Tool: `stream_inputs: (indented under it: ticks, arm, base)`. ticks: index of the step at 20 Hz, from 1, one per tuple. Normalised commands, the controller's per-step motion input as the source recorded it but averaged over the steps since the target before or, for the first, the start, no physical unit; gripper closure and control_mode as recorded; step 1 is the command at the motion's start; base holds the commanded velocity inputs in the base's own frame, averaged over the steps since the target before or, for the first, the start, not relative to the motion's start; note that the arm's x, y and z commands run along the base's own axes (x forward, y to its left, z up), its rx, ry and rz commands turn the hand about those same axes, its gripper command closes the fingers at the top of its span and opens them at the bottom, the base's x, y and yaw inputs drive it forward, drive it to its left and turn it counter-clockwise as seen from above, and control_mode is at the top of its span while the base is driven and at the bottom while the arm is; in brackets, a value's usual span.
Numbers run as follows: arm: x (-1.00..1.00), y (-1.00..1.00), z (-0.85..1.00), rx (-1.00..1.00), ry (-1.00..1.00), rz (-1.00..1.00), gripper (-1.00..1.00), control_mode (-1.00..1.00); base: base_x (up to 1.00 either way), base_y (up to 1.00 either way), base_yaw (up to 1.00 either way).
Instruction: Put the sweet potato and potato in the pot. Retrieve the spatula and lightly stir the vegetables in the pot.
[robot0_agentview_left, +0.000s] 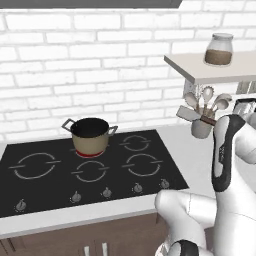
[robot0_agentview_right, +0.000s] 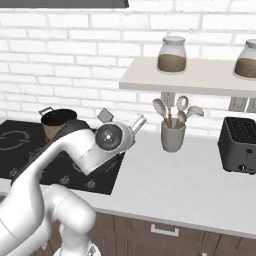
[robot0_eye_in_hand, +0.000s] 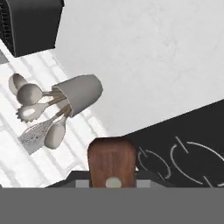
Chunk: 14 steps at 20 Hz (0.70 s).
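We judge this to be the spatula step: the pincer (robot0_eye_in_hand: 111, 179) is clamped together on the straight reddish-brown handle of the small flat spatula (robot0_eye_in_hand: 111, 162), whose butt end rises between the fingertips in the hand view. In the left base view its squarish grey metal blade (robot0_agentview_left: 187, 114) hangs above the pale surface (robot0_agentview_left: 192, 165), just at nine o'clock of the grey cylindrical utensil holder (robot0_agentview_left: 201, 128) full of round-headed spoons, and free of it as far as we can tell. The small tan-beige pot with the dark rim and thin loop handles (robot0_agentview_left: 90, 136) stands well apart, further round towards nine o'clock, on a rear ring of the black hob (robot0_agentview_left: 45, 192) over a red glow. Its inside is dark, so we cannot tell whether the sweet potato and potato lie in it. The next move, as we read it, calls for a long sideways carry to above the pot, then turning the blade down into the mouth without knocking the rim or a handle — and only a gentle sweep once inside.
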Motion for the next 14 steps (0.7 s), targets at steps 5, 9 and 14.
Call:
stream_inputs:
  ticks: [5,9,14]
  arm:
    - [0.0,0.37,0.42,-0.85,-0.09,0.48,1.0,-1.0]
    - [0.0,0.39,0.28,-0.87,-0.12,0.48,1.0,-1.0]
    - [0.0,0.34,0.31,-0.87,-0.12,0.5,1.0,-1.0]
  base:
    - [0.0,0.0,0.0]
    - [0.0,0.0,0.0]
    - [0.0,0.0,0.0]
